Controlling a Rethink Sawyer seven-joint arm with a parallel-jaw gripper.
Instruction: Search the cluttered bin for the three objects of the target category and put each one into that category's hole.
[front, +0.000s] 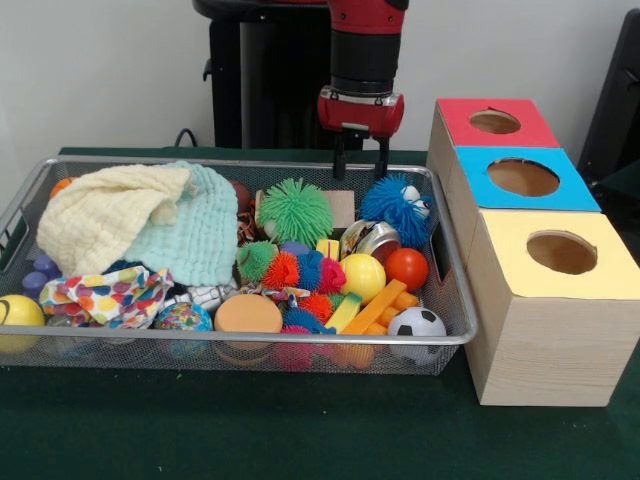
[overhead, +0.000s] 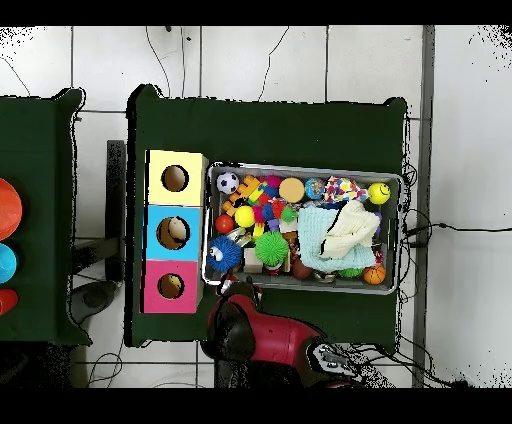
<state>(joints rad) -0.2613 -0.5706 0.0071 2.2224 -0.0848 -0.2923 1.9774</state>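
Note:
A wire mesh bin (front: 250, 340) (overhead: 300, 288) is packed with toys and cloths. In it lie a green spiky ball (front: 296, 210) (overhead: 270, 248), a blue fuzzy ball with eyes (front: 398, 205) (overhead: 225, 254), a red ball (front: 406, 268), a yellow ball (front: 362, 275) and a small soccer ball (front: 417, 323) (overhead: 228, 183). My gripper (front: 360, 160) (overhead: 243, 291) hangs open and empty over the bin's far rim, between the green and blue balls. Beside the bin stand three wooden boxes with holes: red top (front: 470, 108) (overhead: 155, 300), blue top (front: 575, 195) (overhead: 158, 215), yellow top (front: 600, 285) (overhead: 158, 160).
A yellow knit cloth (front: 110, 215) and a mint one (front: 205, 240) (overhead: 318, 235) cover the bin's left half in the front view. A patterned cloth (front: 105, 297), an orange disc (front: 248, 313) and several small spiky balls lie near the front rim. Something pale shows inside the blue box's hole (overhead: 177, 233).

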